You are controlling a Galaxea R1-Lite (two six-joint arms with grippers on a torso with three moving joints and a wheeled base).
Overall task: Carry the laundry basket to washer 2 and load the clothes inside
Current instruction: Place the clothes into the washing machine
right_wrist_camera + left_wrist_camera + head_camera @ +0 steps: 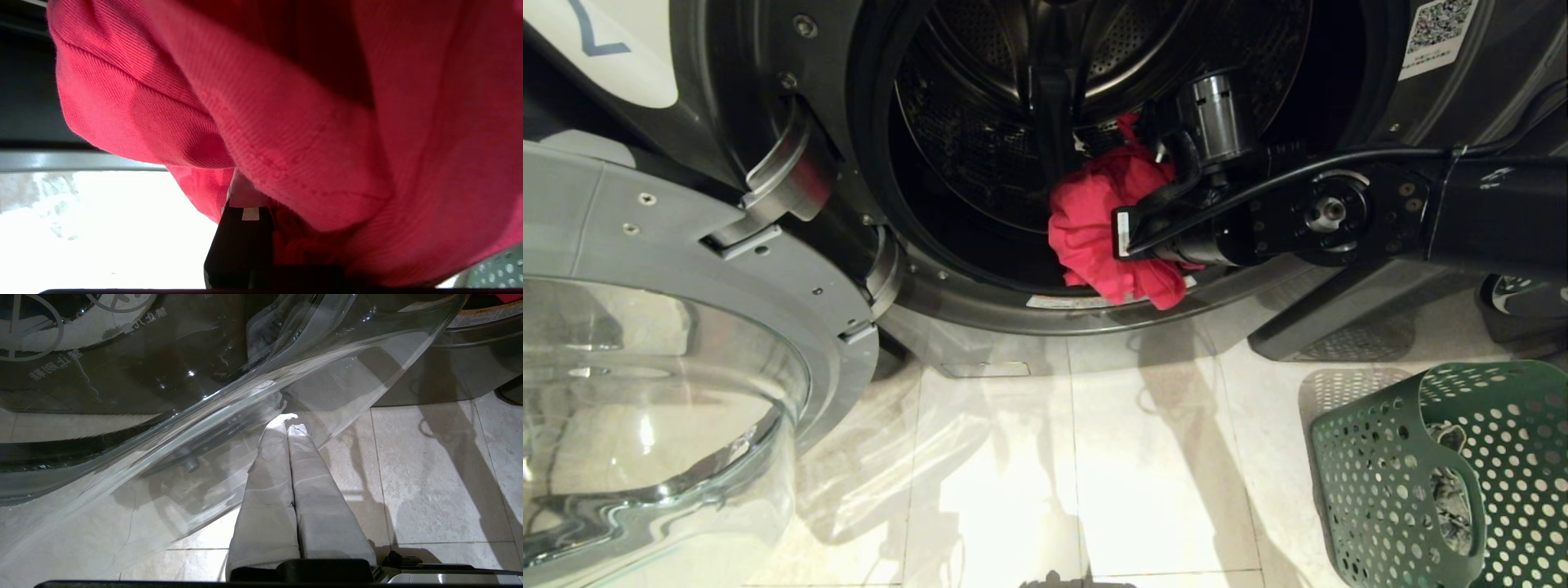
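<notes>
A pale tiled floor (1143,457) spreads below, glossy, with dark grout lines and bright glare near its lower middle. A white QR-code sticker (1437,33) sits at the upper right corner. A dark slanted panel (1307,327) rests on the floor's right side.

Upper left of the head view: a white label (600,49) on the washer front bears part of a blue numeral, apparently "2". Upper right: a QR-code sticker (1437,33), its small print illegible. Left wrist view: mirrored Chinese characters (55,367) and circular prohibition symbols printed on the door glass.
</notes>
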